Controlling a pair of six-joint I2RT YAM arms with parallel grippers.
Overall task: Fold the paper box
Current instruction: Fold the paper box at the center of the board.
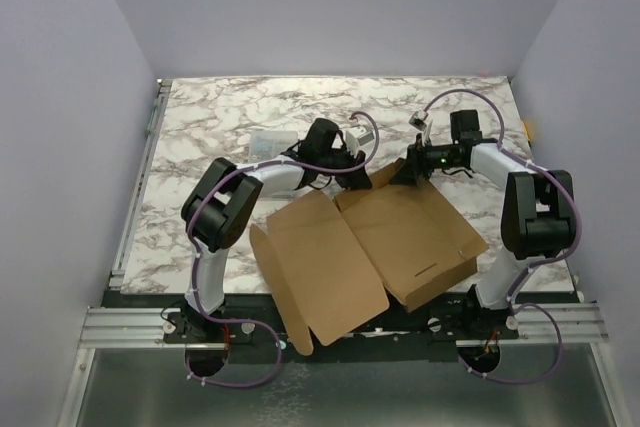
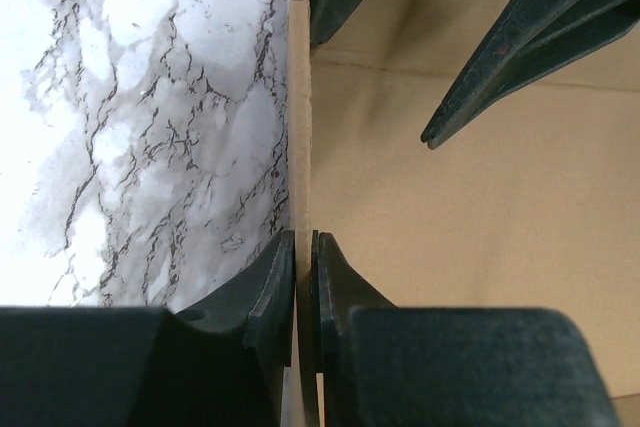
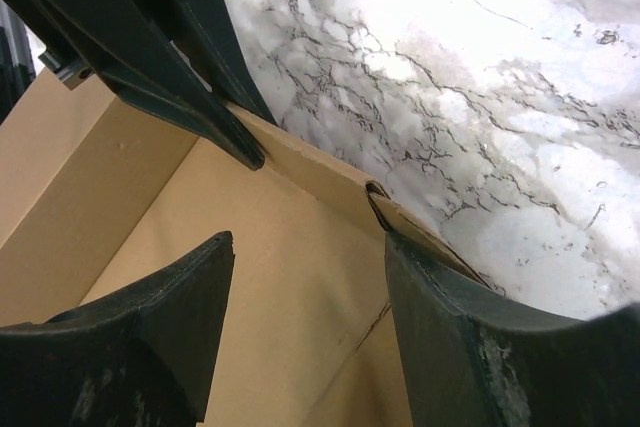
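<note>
The paper box (image 1: 400, 232) is brown cardboard, half formed, in the middle of the table near the arm bases. Its big flap (image 1: 320, 272) lies spread toward the near edge. At the box's far rim my left gripper (image 2: 304, 239) is shut on the thin upright wall (image 2: 301, 117), one finger on each side. My right gripper (image 3: 308, 235) hangs open over the inside of the box (image 3: 290, 277). Its right finger (image 3: 440, 327) leans against the folded far wall at the corner. In the top view the left gripper (image 1: 355, 172) and the right gripper (image 1: 405, 172) are close together.
A small clear plastic case (image 1: 268, 142) lies on the marble table (image 1: 250, 107) just behind the left arm. Grey walls close in the table on three sides. A metal rail (image 1: 140, 187) runs along the left edge.
</note>
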